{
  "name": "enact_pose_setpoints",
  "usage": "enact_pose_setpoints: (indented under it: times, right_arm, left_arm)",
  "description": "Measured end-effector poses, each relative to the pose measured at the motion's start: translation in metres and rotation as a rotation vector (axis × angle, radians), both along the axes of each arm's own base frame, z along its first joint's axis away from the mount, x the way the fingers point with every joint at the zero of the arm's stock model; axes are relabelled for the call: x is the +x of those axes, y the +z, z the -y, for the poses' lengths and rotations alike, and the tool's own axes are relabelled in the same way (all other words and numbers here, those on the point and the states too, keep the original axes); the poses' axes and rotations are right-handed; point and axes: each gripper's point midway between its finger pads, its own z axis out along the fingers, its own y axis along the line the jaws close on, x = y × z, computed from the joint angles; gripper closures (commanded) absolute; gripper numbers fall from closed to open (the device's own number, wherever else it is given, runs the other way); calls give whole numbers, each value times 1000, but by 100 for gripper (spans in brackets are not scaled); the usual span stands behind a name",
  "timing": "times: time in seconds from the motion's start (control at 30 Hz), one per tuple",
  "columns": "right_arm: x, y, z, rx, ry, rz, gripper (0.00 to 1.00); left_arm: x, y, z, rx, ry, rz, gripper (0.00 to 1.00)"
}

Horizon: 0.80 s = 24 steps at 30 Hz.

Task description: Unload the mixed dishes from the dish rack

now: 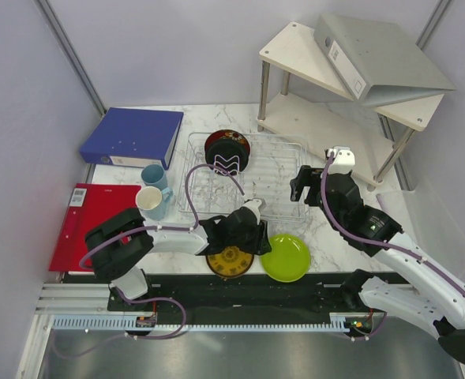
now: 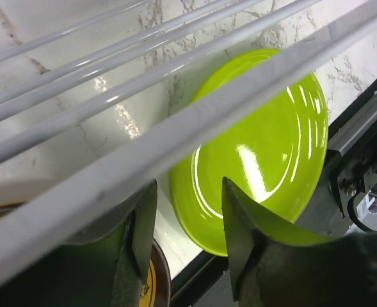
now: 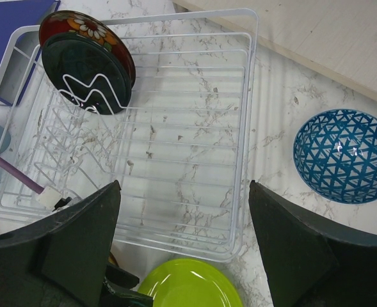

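The wire dish rack [image 1: 275,162] [image 3: 194,147] stands mid-table. A dark red-black floral plate [image 3: 89,25] and a glossy black plate [image 1: 227,150] [image 3: 79,67] stand upright at its far left. The lime green plate [image 1: 286,257] [image 2: 258,141] [image 3: 188,284] and the yellow-brown patterned plate [image 1: 230,262] [image 2: 151,281] lie flat on the table in front of the rack. My left gripper [image 1: 252,229] [image 2: 188,192] is open at the rack's near rim, at the left edge of the lime green plate, holding nothing. My right gripper [image 1: 303,189] [image 3: 185,192] is wide open over the rack's right part. A blue patterned dish [image 3: 344,155] sits right of the rack.
A light-blue mug [image 1: 155,175] and a white mug [image 1: 149,201] stand left of the rack. A blue binder [image 1: 133,136] and a red folder [image 1: 90,225] lie further left. A white two-tier shelf [image 1: 335,87] carrying a grey binder stands at the back right.
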Motion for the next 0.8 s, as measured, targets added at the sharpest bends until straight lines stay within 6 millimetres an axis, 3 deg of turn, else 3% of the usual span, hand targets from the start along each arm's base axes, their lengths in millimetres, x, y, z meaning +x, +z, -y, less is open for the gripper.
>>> enact_pose_setpoints:
  times: [0.27,0.4,0.57,0.63,0.8]
  right_arm:
    - [0,1,-1,8,3,3,12]
    - [0,1,-2,9,4,3,12]
    - [5,-1,-6,3,5,1,12]
    - [11,-8,-11,-14,10,-12,13]
    - [38,-36,-40,-89,57,-91,17]
  left_arm:
    - [1,19,-16,62,29,12,45]
    - [7,45,-20,50,46,61,45]
    - [15,100,-24,-19,58,158,46]
    - [18,132,-28,-64,67,212,46]
    - [24,205,-60,-170,157,358,47]
